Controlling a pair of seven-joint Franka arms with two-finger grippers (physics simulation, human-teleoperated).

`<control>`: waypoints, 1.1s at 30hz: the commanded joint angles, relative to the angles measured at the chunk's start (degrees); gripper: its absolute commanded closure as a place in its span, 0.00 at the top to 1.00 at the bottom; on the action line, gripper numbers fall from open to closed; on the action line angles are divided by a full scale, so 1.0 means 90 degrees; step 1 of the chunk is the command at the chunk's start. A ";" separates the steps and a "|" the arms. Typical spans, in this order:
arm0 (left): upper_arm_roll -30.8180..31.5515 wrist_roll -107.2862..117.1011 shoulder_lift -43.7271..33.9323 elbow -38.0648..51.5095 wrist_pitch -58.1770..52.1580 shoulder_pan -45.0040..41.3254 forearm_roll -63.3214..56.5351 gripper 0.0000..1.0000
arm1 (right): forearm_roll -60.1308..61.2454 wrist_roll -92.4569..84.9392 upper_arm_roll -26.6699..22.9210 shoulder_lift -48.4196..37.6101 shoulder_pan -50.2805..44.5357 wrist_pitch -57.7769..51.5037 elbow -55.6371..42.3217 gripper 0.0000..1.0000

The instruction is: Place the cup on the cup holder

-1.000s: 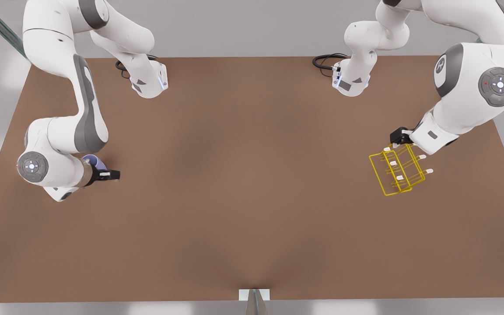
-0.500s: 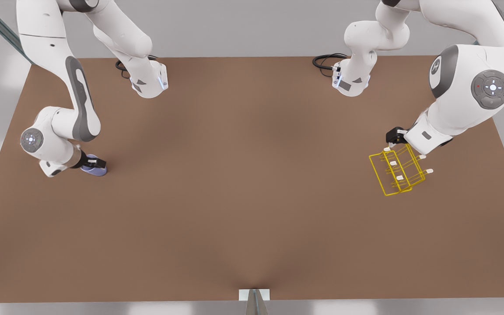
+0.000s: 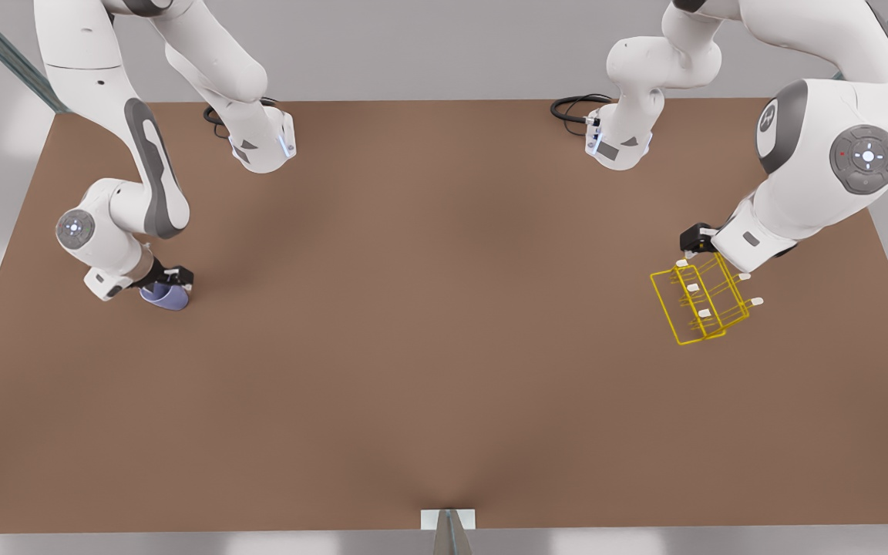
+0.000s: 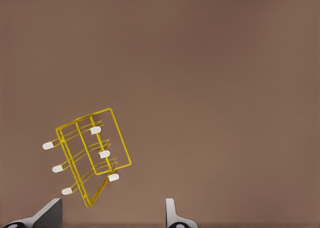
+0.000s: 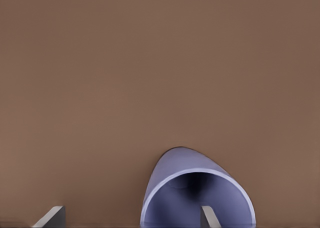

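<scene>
Straddling the cup's (image 5: 197,193) rim, right end effector (image 5: 131,217) gapes.

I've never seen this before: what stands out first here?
A bright yellow rack on the brown table at the front view's right, the left gripper open at its far end. At the far left, the right gripper has one finger inside a small lavender cup.

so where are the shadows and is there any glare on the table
Front view: soft, diffuse light; the brown table has no glare, only a faint darker patch mid-table and a dim shadow beside the cup. Left wrist view: the yellow rack casts almost no shadow. Right wrist view: the cup's inside darkens toward its bottom, its rim catching light.
</scene>
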State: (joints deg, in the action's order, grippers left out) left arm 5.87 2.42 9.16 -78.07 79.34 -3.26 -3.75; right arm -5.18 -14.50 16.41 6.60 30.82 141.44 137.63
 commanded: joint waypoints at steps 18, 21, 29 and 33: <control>0.0002 -0.0006 0.0028 0.0003 -0.0075 -0.0009 -0.0004 1.00 | -0.0205 -0.1006 -0.0007 0.0506 0.0082 0.0388 -0.0029 1.00; 0.0002 -0.0015 0.0028 0.0003 -0.0065 -0.0009 -0.0004 1.00 | -0.0205 -0.1006 -0.0017 0.0731 0.0092 0.0515 -0.0039 1.00; 0.0002 -0.0015 0.0028 0.0003 -0.0085 -0.0058 -0.0004 1.00 | -0.0616 -0.1026 -0.0017 0.0712 0.0189 0.0163 -0.0234 0.21; 0.0002 -0.0015 0.0028 0.0003 -0.0094 -0.0058 -0.0004 1.00 | -0.1035 -0.1006 -0.0007 0.0692 0.0151 -0.0178 -0.0536 0.21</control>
State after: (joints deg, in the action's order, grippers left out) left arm 5.87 2.33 9.47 -78.07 78.64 -3.77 -3.75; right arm -11.08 -22.90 16.31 12.88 32.33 142.37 133.55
